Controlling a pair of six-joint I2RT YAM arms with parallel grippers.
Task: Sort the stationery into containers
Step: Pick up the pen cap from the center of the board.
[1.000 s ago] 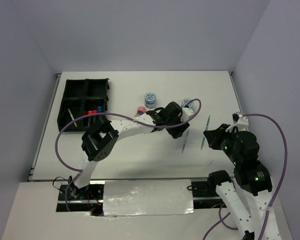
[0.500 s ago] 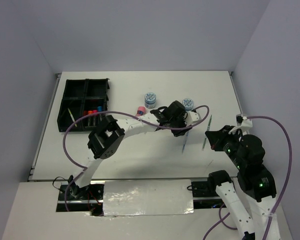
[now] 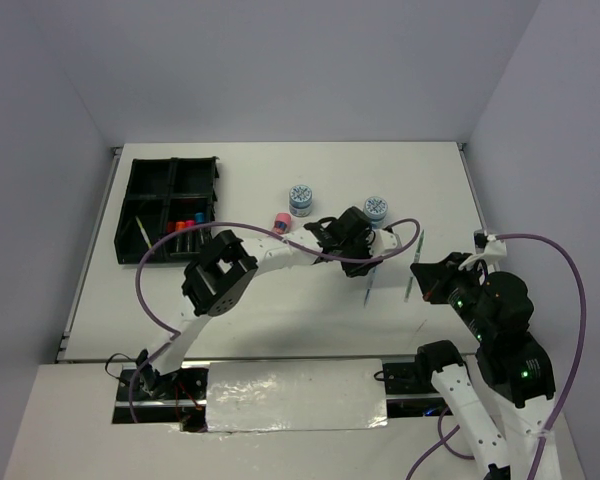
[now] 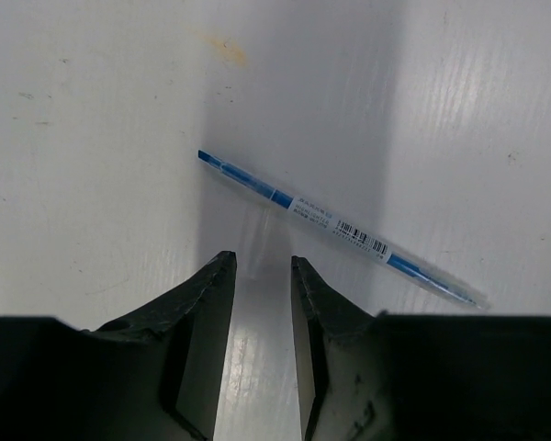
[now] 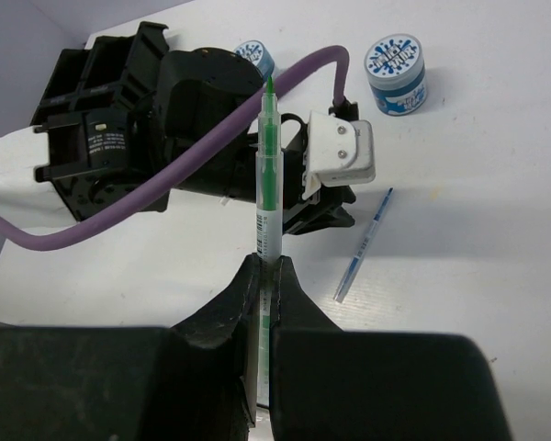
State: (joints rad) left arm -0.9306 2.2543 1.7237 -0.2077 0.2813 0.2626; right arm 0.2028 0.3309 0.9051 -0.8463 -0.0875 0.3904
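Left claw is poised part-open and empty over the counter. The blue pen lies slantwise just beyond its fingertips. It should probably advance to straddle the barrel's middle before closing. Right claw is clamped on a green pen.

Green pen, blue pen: clear glossy plastic. Table: matt white.

Left arm and right arm are showing white links, black joints, purple cables; green lights are glowing.
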